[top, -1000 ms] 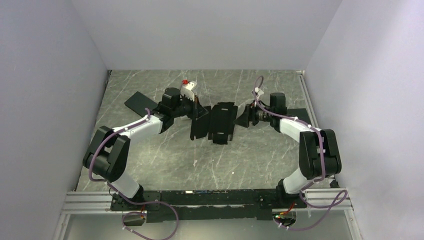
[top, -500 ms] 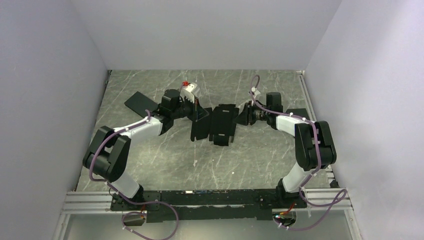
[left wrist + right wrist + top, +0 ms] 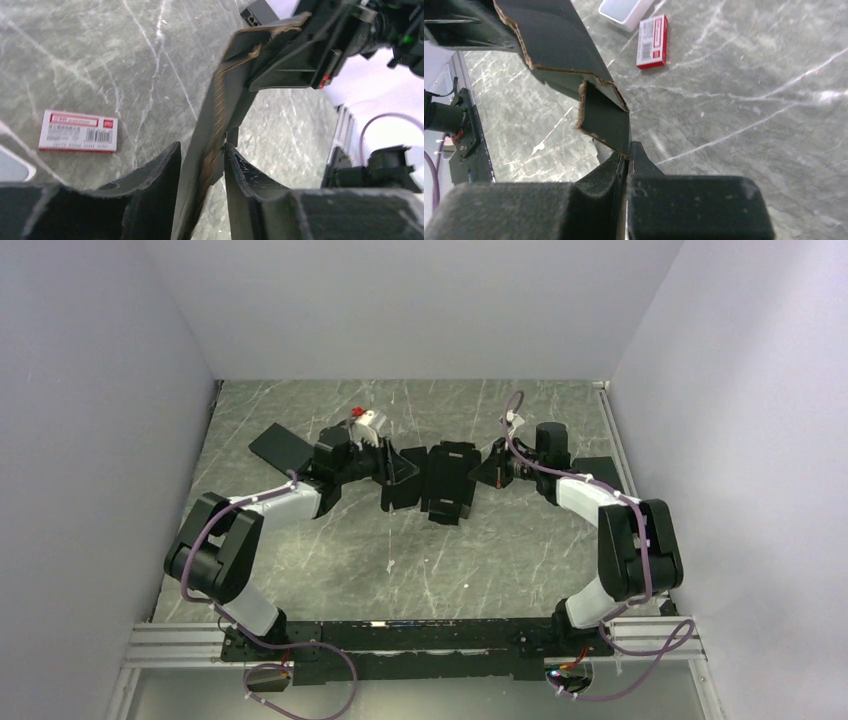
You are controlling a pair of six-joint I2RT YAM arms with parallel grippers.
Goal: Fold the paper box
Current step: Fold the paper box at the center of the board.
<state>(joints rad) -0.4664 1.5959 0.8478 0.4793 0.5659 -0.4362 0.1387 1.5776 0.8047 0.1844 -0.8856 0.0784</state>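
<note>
The paper box (image 3: 445,483) is held up near the middle of the top view, above the grey marbled table (image 3: 330,550), between the two arms. It is a partly folded sheet of black cardboard, with its main panel low and a side flap raised at each end.

The left gripper (image 3: 392,466) reaches in from the left of the frame to the raised flap there. In the left wrist view its fingers (image 3: 160,175) stand partly apart, with the flap of the paper box (image 3: 235,85) rising edge-on through the gap. The gap is wider than the card is thick, so the flap is not pinched. Whether the card rests against one finger I cannot tell.

The right gripper (image 3: 490,472) comes in from the right of the frame. In the right wrist view its fingers (image 3: 599,175) are pressed together on the lower corner of a flap of the paper box (image 3: 554,45), whose torn brown edge shows above them.

A small red and white packet (image 3: 78,131) lies flat on the table, just beside a white tray (image 3: 624,11). A plain black slab (image 3: 282,447) lies at the upper left of the top view, well apart from the box.
</note>
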